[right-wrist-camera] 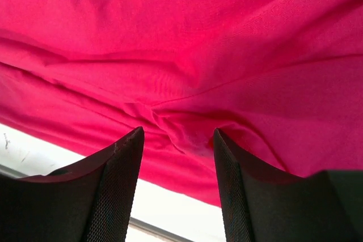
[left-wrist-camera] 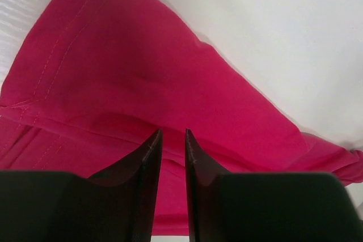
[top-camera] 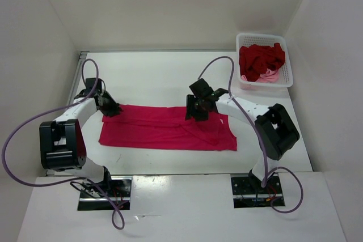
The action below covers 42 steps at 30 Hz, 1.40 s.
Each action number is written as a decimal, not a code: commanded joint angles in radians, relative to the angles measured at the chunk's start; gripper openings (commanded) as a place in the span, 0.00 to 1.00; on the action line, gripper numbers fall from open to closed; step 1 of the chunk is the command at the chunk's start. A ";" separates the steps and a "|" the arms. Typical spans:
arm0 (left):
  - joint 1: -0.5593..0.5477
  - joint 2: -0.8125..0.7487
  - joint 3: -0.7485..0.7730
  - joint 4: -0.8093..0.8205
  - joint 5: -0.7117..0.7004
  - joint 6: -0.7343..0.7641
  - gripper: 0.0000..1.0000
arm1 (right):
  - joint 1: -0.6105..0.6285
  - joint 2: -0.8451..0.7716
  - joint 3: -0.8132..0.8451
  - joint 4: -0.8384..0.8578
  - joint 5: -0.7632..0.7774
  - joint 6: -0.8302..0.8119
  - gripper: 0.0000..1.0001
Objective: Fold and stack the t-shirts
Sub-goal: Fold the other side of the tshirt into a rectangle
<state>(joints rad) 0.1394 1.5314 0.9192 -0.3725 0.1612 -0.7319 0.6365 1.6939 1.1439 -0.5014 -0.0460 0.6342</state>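
Bright magenta-red cloth t-shirt (top-camera: 167, 131) lies folded into a long band on the white table (top-camera: 159, 72) — left gripper (top-camera: 110, 109) at its left end, jaws narrowly parted, empty; right gripper (top-camera: 195, 111) half open above the fold — probably so the cloth lies flat.

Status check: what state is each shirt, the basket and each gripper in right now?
magenta shirt: folded lengthwise, flat on table
dark red shirt: crumpled in basket
light pink shirt: bunched beneath it
basket: upright, holding both
left gripper: slightly open, empty
right gripper: half open, empty

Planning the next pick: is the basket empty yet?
Not empty: a dark red shirt and a light pink one lie bunched inside the white basket.
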 commanded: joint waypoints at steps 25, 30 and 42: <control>-0.044 -0.079 0.043 0.004 0.055 0.025 0.29 | 0.051 -0.048 -0.061 -0.100 0.068 -0.062 0.01; -0.044 -0.099 0.064 -0.005 0.055 0.025 0.29 | 0.069 -0.122 -0.114 -0.164 0.018 -0.071 0.00; -0.044 -0.100 0.063 0.004 0.066 0.025 0.29 | 0.040 -0.197 -0.072 -0.151 0.001 -0.034 0.45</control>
<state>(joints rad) 0.0956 1.4487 0.9676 -0.3828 0.2111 -0.7109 0.7254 1.5272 1.0100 -0.6682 -0.0795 0.5930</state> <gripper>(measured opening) 0.294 0.415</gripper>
